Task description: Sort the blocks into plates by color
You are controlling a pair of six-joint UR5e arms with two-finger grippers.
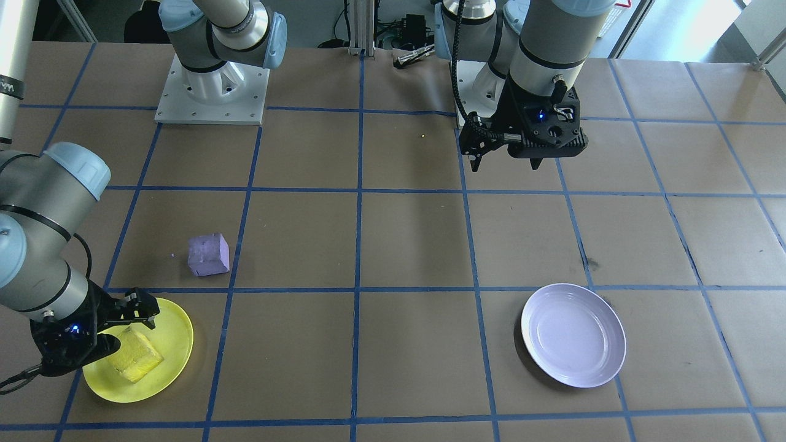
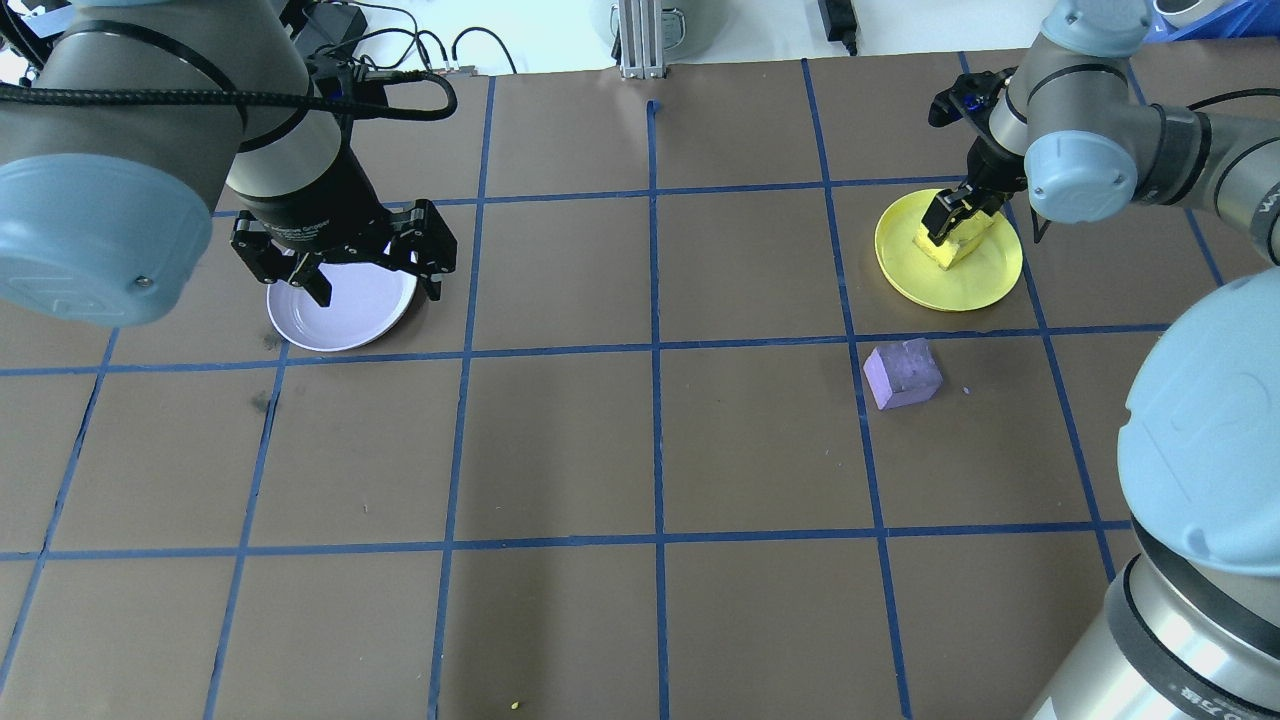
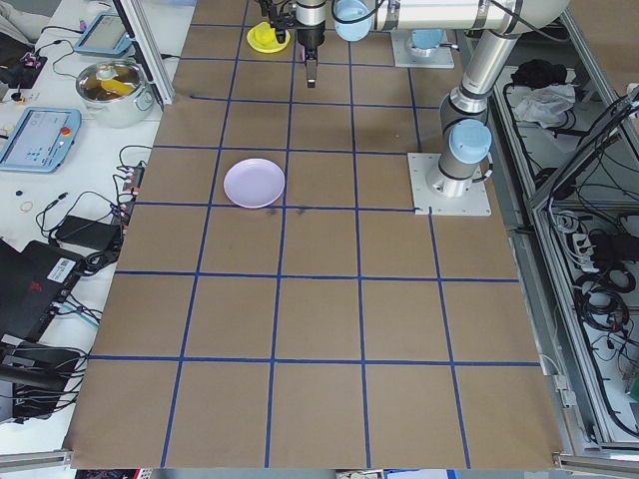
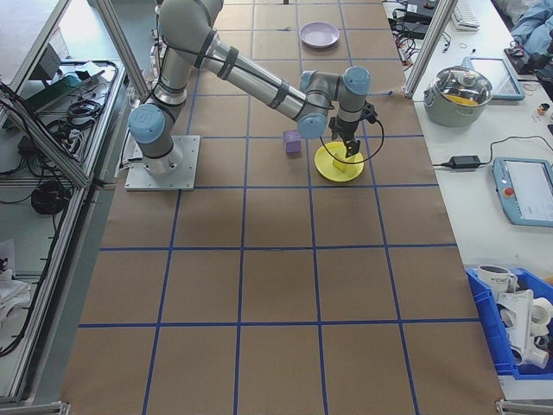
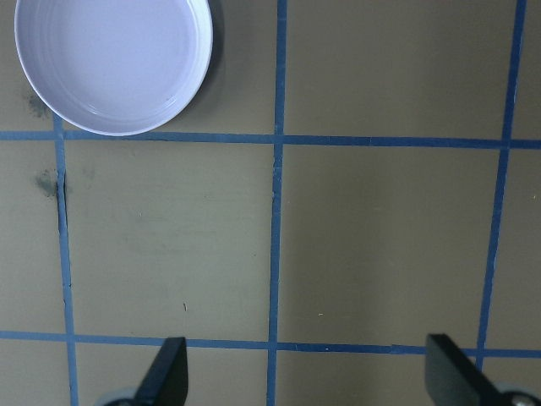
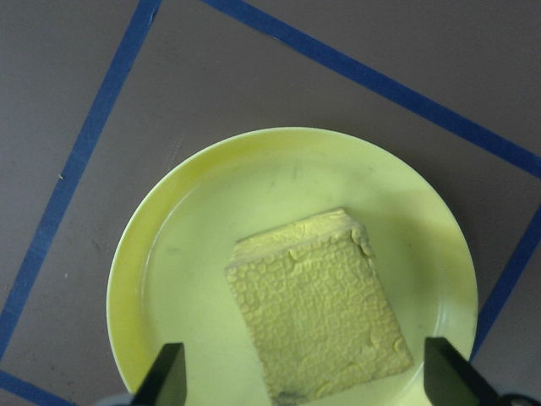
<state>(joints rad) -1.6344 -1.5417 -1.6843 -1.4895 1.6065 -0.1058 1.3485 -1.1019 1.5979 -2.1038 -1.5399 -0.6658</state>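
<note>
With the yellow block [image 6: 317, 309] lying in the yellow plate [image 6: 161, 254] between my right tool's [image 6: 304, 385] spread fingers, I lift straight up (left tool [image 5: 308, 376] idles, spread wide) before fetching the purple block [image 2: 902, 373] off the bench.

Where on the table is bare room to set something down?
Bare: the middle squares between the lavender plate and purple block, plus the near rows. Crowded: the yellow plate, where the right gripper stands over the yellow block.

Overhead and front-facing cameras look down from opposite sides of the surface [image 2: 560, 450]. Both share the yellow plate [image 2: 985, 285]. The right wrist camera views it close, from above.
</note>
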